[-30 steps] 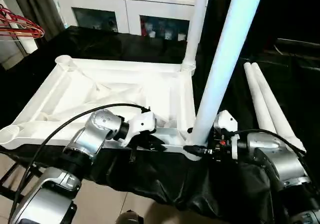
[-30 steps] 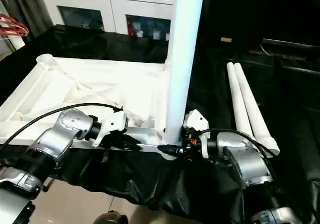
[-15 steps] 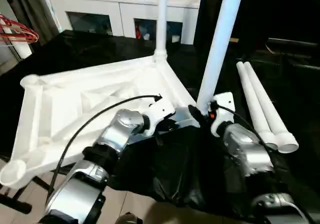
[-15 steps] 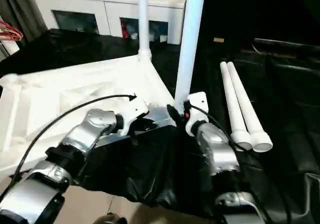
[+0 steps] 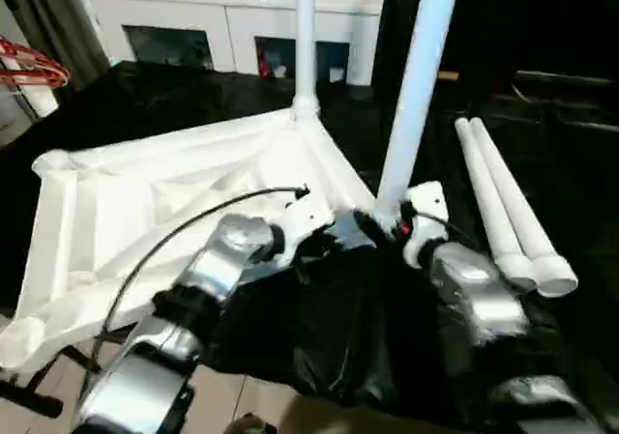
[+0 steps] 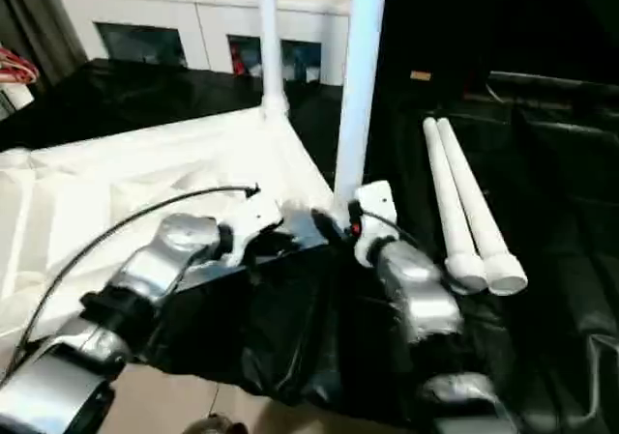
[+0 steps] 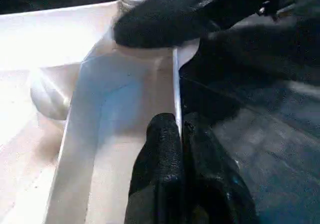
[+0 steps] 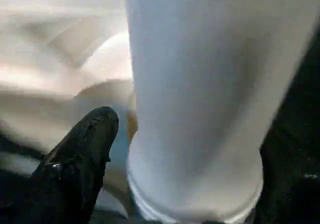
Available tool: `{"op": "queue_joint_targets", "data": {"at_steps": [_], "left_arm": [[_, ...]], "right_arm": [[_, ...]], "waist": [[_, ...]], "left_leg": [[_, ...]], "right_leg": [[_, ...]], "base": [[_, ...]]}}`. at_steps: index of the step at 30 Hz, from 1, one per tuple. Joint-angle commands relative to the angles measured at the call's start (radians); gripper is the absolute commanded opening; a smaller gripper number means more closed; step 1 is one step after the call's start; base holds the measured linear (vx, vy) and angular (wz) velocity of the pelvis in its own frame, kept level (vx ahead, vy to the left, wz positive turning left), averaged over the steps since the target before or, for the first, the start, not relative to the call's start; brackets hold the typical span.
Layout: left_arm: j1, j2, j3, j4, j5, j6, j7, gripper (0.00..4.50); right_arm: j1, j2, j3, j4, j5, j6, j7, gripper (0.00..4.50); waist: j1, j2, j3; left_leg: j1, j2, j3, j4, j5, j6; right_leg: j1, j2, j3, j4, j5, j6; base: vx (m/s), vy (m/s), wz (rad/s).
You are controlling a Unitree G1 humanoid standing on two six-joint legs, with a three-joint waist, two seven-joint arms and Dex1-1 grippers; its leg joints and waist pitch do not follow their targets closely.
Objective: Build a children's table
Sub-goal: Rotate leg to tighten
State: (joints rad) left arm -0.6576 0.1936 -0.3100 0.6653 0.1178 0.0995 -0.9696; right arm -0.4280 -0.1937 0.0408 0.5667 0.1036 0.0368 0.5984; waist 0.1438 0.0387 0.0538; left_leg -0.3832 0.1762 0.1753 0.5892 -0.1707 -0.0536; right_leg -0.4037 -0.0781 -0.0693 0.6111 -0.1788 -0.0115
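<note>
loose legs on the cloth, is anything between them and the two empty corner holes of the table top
Yes. The two loose legs lie on the black cloth to the robot's right, while the open corner holes are on the table top's left side. Between them stand the near fitted leg and both arms, left gripper and right gripper.

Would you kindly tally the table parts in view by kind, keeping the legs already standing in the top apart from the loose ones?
Table top: 1
Legs standing upright in corner sockets: 2, the near one and the far one
Loose legs lying side by side on the black cloth: 2, the inner one and the outer one
Total: 5 parts
</note>
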Motion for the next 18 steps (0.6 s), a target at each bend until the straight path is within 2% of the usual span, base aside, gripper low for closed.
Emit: {"op": "queue_joint_targets", "data": {"at_steps": [1, 3, 7, 8, 9, 11, 17, 18], "left_arm": [[0.006, -0.006, -0.018, -0.045, -0.039, -0.050, -0.052, 0.00], [0.010, 0.014, -0.017, -0.052, -0.047, -0.055, -0.087, 0.00], [0.016, 0.064, -0.021, -0.063, -0.056, -0.056, -0.166, 0.00], [0.017, 0.071, -0.020, -0.066, -0.057, -0.053, -0.178, 0.00], [0.021, 0.091, -0.023, -0.074, -0.062, -0.057, -0.218, 0.00], [0.024, 0.108, -0.026, -0.081, -0.068, -0.064, -0.253, 0.00], [0.030, 0.173, -0.040, -0.089, -0.076, -0.084, -0.356, 0.00], [0.029, 0.181, -0.044, -0.088, -0.076, -0.086, -0.367, 0.00]], "right_arm": [[0.014, -0.005, 0.056, -0.026, 0.002, 0.008, 0.093, 3.98], [0.027, -0.037, 0.058, -0.059, 0.026, 0.012, 0.163, 3.98], [0.059, -0.115, 0.071, -0.137, 0.071, 0.042, 0.321, 3.98], [0.064, -0.129, 0.075, -0.148, 0.079, 0.047, 0.351, 3.98], [0.079, -0.163, 0.094, -0.180, 0.095, 0.060, 0.421, 3.98], [0.089, -0.189, 0.109, -0.203, 0.107, 0.070, 0.472, 3.98], [0.110, -0.248, 0.134, -0.265, 0.139, 0.119, 0.594, 3.98], [0.114, -0.255, 0.137, -0.274, 0.141, 0.119, 0.607, 3.81]], "waist": [[0.004, -0.013, -0.072], [0.004, -0.013, -0.070], [0.011, -0.011, -0.069], [0.009, -0.017, -0.068], [0.012, -0.013, -0.069], [0.014, -0.015, -0.067], [0.023, -0.015, -0.067], [0.025, -0.017, -0.068]], "left_leg": [[0.010, 0.055, -0.021, -0.069, -0.204, 0.062], [0.010, 0.055, -0.020, -0.068, -0.197, 0.073], [0.012, 0.060, -0.019, -0.069, -0.221, 0.079], [0.012, 0.060, -0.018, -0.069, -0.226, 0.080], [0.013, 0.060, -0.020, -0.069, -0.229, 0.078], [0.010, 0.060, -0.019, -0.069, -0.227, 0.080], [0.013, 0.062, -0.019, -0.069, -0.228, 0.076], [0.014, 0.063, -0.019, -0.069, -0.228, 0.074]], "right_leg": [[0.052, -0.084, 0.048, -0.073, -0.192, -0.200], [0.051, -0.084, 0.048, -0.075, -0.186, -0.210], [0.051, -0.081, 0.047, -0.075, -0.217, -0.205], [0.049, -0.081, 0.047, -0.075, -0.222, -0.207], [0.048, -0.083, 0.046, -0.076, -0.238, -0.207], [0.049, -0.084, 0.048, -0.078, -0.249, -0.206], [0.044, -0.084, 0.048, -0.078, -0.270, -0.205], [0.043, -0.084, 0.049, -0.078, -0.269, -0.204]], "base": [[0.000, 0.000, 0.00], [0.000, 0.000, 0.00], [0.000, 0.000, 0.00], [0.000, 0.000, 0.00], [0.000, 0.000, 0.00], [0.000, 0.000, 0.00], [0.000, 0.000, 0.00], [0.000, 0.000, 0.00]]}}
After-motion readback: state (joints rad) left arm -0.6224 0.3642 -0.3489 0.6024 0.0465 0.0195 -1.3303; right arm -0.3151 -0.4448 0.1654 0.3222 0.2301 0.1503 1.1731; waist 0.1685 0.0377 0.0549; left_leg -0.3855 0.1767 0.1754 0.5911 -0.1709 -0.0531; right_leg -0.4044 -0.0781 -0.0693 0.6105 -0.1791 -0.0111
